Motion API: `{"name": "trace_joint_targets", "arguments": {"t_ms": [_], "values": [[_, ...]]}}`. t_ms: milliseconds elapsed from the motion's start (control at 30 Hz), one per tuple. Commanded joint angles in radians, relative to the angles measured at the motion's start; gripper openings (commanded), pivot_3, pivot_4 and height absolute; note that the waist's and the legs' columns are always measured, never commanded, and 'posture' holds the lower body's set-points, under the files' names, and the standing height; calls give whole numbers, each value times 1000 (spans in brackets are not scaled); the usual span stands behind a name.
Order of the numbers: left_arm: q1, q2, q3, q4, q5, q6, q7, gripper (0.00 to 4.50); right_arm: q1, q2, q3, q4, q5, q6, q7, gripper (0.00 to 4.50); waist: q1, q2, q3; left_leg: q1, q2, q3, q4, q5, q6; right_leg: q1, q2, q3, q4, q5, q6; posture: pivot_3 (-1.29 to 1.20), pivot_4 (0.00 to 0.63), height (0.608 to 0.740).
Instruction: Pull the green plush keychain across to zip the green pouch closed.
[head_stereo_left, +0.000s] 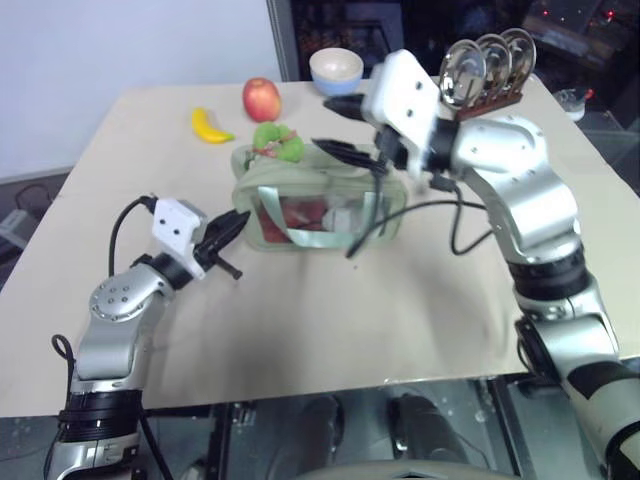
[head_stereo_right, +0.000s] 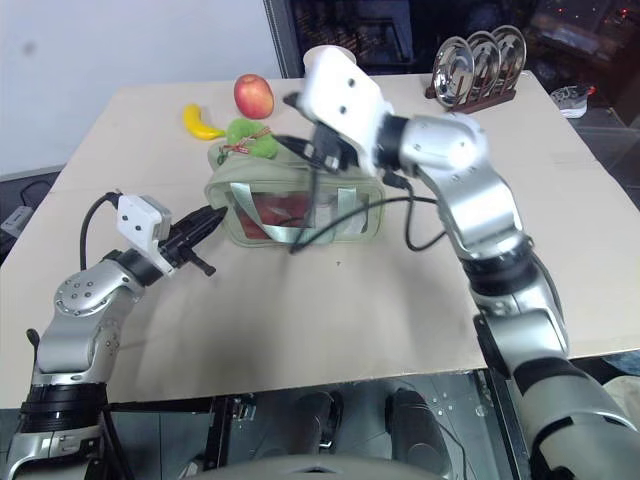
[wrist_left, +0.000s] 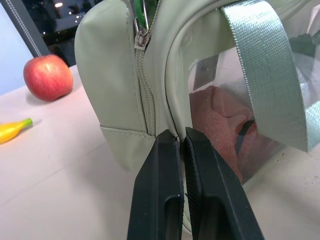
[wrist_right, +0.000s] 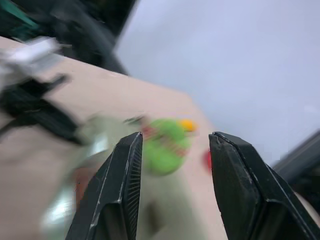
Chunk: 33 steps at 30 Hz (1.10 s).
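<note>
A tan table (head_stereo_left: 400, 330) holds the green pouch (head_stereo_left: 330, 205) near its middle, with a rack of metal plates (head_stereo_left: 488, 70), a bowl (head_stereo_left: 336, 68), an apple (head_stereo_left: 261, 98) and a banana (head_stereo_left: 210, 126) farther back. The right gripper (wrist_right: 172, 145) hangs above the pouch with its fingers spread and nothing between them, while the left gripper (wrist_left: 181, 142) is clenched tight on the pouch's lower corner seam. The green plush keychain (head_stereo_left: 278, 143) sits on top of the pouch at its left end, by the zipper.
</note>
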Motion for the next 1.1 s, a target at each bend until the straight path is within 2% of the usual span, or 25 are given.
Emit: {"name": "trace_joint_targets", "arguments": {"t_ms": [33, 100, 167, 467, 700, 733, 800, 967, 1000, 1100], "values": [[-12, 3, 4, -26, 24, -42, -9, 0, -82, 106, -7, 179, 2, 39, -76, 2383, 0, 0, 0, 0, 0, 0, 0, 0, 0, 0, 0, 0, 0, 0, 0, 0, 150, 740], [-13, 0, 3, -25, 32, -46, -11, 0, -113, 155, -27, 255, 12, 67, -103, 3016, 0, 0, 0, -1, 0, 1, 0, 0, 0, 0, 0, 0, 0, 0, 0, 0, 150, 740], [-9, -3, 0, -29, 41, -54, -12, 0, -140, 198, -44, 314, 23, 105, -131, 3875, 2, 0, 0, -1, 0, 1, 0, 0, 0, -1, 0, 0, -1, 0, 0, 0, 150, 740], [18, -15, 0, -50, 50, -64, -10, 0, -201, 255, -72, 475, 51, 180, -151, 3875, 0, 0, 0, -2, 0, 0, -1, 0, 0, -1, 0, 0, -2, 0, 0, 0, 150, 740], [30, -20, -3, -57, 62, -78, -8, 0, -250, 282, -88, 640, 40, 154, -163, 3875, -1, 1, 0, -2, 0, 1, -2, 0, 0, -1, 0, 0, -2, 0, 0, 0, 150, 740], [31, -21, -4, -56, 64, -81, -7, 0, -256, 286, -91, 654, 41, 150, -162, 3383, -1, 1, 0, -2, 0, 1, -2, 0, 0, -1, 0, 0, -2, 0, 0, 0, 150, 740], [34, -23, -5, -56, 67, -86, -4, 0, -262, 291, -94, 663, 46, 146, -151, 2677, -2, 1, 0, -2, 0, 1, -2, 0, 0, -1, 0, 0, -2, 0, 0, 0, 150, 740], [38, -34, -4, -54, 67, -88, 6, 0, -255, 288, -97, 627, 52, 123, -133, 354, -2, 1, 0, -2, 0, 1, -2, 0, 0, -1, 0, 0, -2, 0, 0, 0, 150, 740], [37, -35, -4, -51, 67, -88, 8, 0, -251, 283, -98, 612, 52, 117, -131, 144, -2, 1, 0, -2, 0, 1, -2, 0, 0, -1, 0, 0, -2, 0, 0, 0, 150, 740], [35, -39, -6, -44, 70, -90, 10, 0, -244, 272, -114, 576, 60, 103, -129, 144, -2, 1, 0, -2, 0, 1, -2, 0, 0, -1, 0, 0, -2, 0, 0, 0, 150, 740]]}}
